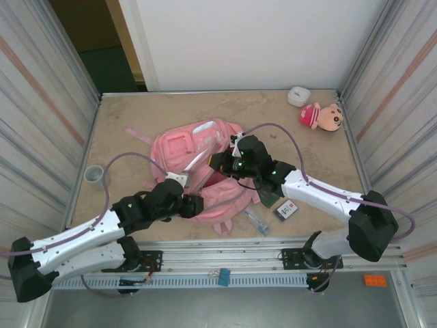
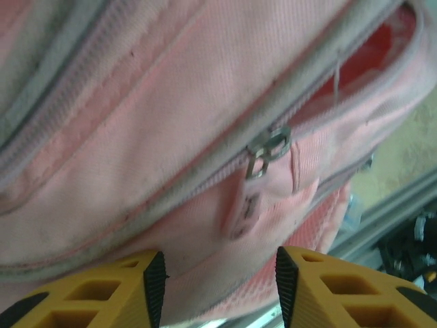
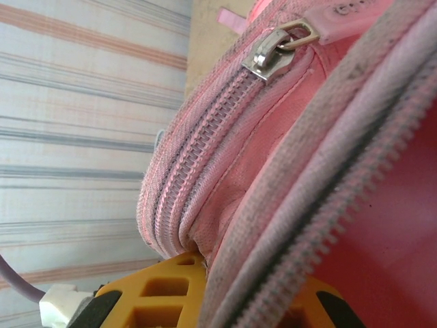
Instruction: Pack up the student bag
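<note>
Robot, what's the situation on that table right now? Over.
Left end effector open at zipper pull. Right end effector clamped on student bag rim. Pocket unzipped, red lining showing. Plush doll at far edge, not in the way.

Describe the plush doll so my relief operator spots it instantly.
Look from the student bag mid-table to the far right corner. The plush doll lies there beside a small white case; its peach face and pink stripes set it apart.
</note>
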Tool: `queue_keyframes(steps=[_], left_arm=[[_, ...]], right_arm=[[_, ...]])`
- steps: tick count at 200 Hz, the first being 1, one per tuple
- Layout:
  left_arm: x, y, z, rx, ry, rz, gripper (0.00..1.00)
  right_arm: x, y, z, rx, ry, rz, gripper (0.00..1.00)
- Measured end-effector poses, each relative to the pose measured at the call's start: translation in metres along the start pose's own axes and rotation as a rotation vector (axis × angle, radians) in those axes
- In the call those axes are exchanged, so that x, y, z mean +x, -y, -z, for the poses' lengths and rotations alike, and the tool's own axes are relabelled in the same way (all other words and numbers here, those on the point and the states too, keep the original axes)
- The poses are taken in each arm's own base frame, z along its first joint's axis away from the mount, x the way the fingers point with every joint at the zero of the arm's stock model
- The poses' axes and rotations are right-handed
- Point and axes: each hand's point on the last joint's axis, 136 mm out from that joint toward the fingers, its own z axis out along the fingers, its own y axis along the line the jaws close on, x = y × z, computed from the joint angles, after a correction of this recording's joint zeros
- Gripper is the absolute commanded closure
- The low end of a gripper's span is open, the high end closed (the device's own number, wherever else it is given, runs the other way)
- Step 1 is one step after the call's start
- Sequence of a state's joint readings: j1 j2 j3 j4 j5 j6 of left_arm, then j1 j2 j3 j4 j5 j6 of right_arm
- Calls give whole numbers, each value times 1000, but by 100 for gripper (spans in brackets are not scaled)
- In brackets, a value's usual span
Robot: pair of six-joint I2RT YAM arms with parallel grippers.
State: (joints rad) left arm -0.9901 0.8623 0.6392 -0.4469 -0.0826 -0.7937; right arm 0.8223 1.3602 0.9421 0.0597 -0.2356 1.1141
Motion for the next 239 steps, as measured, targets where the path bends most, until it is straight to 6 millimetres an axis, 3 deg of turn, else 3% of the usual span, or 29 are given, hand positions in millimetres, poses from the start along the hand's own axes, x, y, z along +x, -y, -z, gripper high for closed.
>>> queue_keyframes(steps=[27,69,100,139,180,192,214,239], left_arm=[[-5,-4,-10,-39,23,18,53],[-7,-10,-23,-98,18,37,75],[-12,-9,-21,-110,35,35,92],[-18,-10,-12,-113,59,17,100],[-23,-26,7,-129,92,16,100],[-24,-32,13,-126,112,12,90],[-21,-33,16,-74,133,-9,62],[-18,-19,13,20,128,-20,55]], right_arm=[[-1,-1,-2,3,6,2,100],[-2,1,-3,10,10,15,100],[-3,2,-2,22,4,21,100],[-7,6,5,40,-13,15,100],[-13,7,12,50,-27,16,100],[-15,6,15,51,-29,11,100],[-17,3,18,50,-41,16,100],[-17,-2,19,39,-46,20,100]])
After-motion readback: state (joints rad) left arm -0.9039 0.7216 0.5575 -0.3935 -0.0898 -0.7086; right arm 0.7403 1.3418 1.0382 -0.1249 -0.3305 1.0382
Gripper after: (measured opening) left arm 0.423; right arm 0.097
